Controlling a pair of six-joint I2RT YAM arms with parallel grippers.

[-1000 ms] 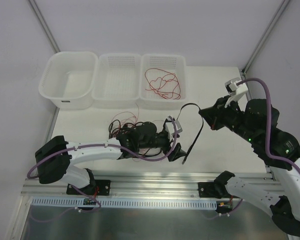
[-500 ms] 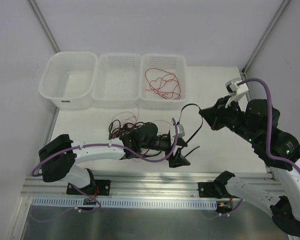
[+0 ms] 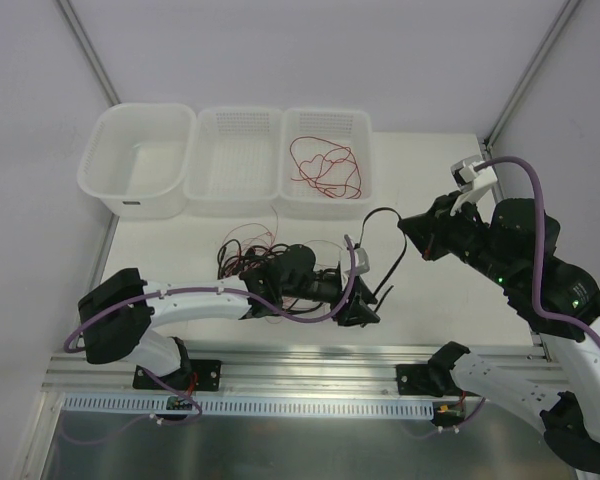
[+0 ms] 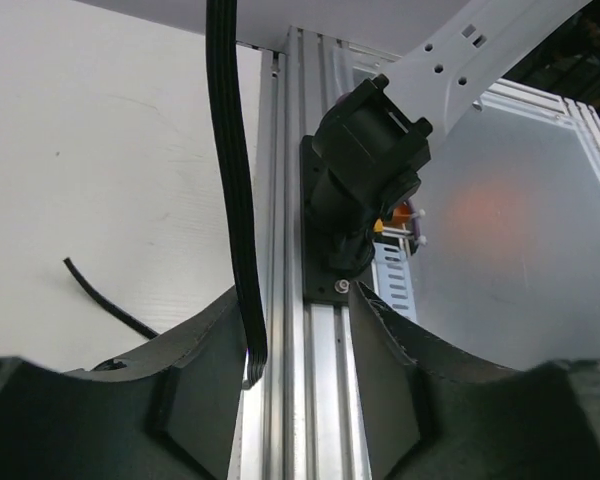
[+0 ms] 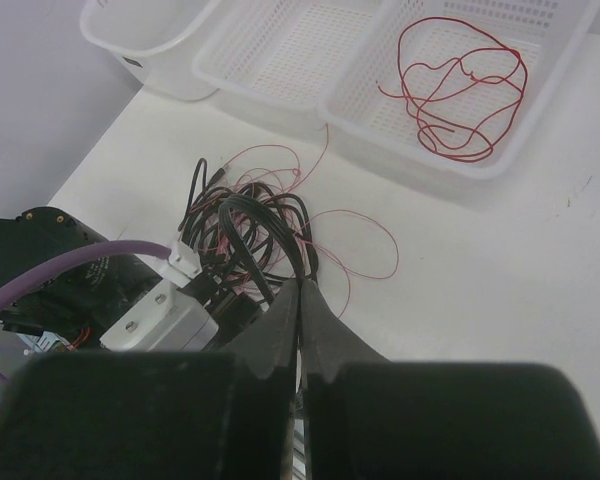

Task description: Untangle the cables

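Observation:
A tangle of black and thin red cables lies on the white table, also seen in the right wrist view. One flat black cable rises out of it. My right gripper holds that cable up, with its fingers shut on the cable. The free end of the cable hangs down between the fingers of my left gripper, close to the left finger. The jaws of the left gripper stand apart with a clear gap. A loose red wire lies in the right basket.
At the back stand a white tub, a middle mesh basket and the right basket. An aluminium rail runs along the near table edge, carrying the right arm's base. Another black wire end lies on the table.
My left gripper has shifted right to the hanging end of the black cable and its jaws have narrowed round it. The right arm has kept still.

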